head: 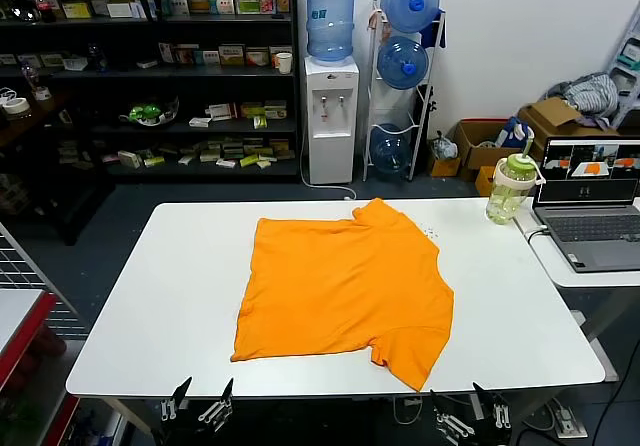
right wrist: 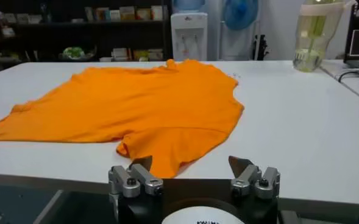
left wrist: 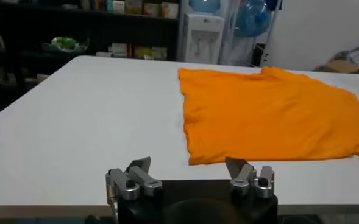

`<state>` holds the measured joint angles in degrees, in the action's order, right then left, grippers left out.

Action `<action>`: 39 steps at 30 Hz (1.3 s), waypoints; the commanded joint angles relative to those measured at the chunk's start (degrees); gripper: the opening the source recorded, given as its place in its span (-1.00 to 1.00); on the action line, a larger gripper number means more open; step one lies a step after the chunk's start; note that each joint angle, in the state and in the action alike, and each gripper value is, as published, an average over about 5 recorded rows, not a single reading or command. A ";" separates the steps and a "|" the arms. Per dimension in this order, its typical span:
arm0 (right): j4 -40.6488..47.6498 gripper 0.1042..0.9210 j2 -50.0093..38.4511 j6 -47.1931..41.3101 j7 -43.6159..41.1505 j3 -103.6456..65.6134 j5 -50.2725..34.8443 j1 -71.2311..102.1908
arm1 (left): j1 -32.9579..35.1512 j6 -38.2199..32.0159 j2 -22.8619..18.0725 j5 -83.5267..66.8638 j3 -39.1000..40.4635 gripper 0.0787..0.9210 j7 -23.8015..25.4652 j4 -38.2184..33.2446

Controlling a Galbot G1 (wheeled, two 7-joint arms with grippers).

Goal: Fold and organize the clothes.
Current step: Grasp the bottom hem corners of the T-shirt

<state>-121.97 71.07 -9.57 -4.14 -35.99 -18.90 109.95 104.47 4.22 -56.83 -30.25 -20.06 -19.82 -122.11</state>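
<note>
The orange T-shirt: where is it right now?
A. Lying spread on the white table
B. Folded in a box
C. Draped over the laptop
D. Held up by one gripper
A: the orange T-shirt lies spread on the white table, both grippers open and empty at the near edge.

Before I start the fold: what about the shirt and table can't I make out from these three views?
- Orange T-shirt: no lettering shows in any view; any print would be underneath.
- Its left sleeve: not visible in the head view, perhaps tucked under the body.
- Left wrist view: the shirt's far right part is cut off by the frame edge.
- Small white specks beside the collar: too small to identify.
- Left gripper and right gripper: both open, arms out of frame.
</note>
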 commanded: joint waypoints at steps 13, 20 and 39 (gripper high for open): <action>8.11 0.76 1.46 -1.69 4.94 8.32 3.27 -13.37 | -11.21 4.76 -2.46 -3.96 1.76 0.77 3.65 7.93; 12.50 0.76 3.74 -3.08 6.18 11.56 5.32 -18.58 | -15.69 5.39 -3.69 -4.00 3.75 0.77 3.60 11.18; 14.54 0.69 4.45 -4.00 6.89 12.20 5.79 -19.60 | -17.96 7.17 -4.74 -3.63 6.52 0.77 2.59 12.62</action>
<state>-108.64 75.20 -13.29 2.45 -24.63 -13.54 91.75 88.33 10.24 -60.95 -33.89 -14.93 -16.84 -110.88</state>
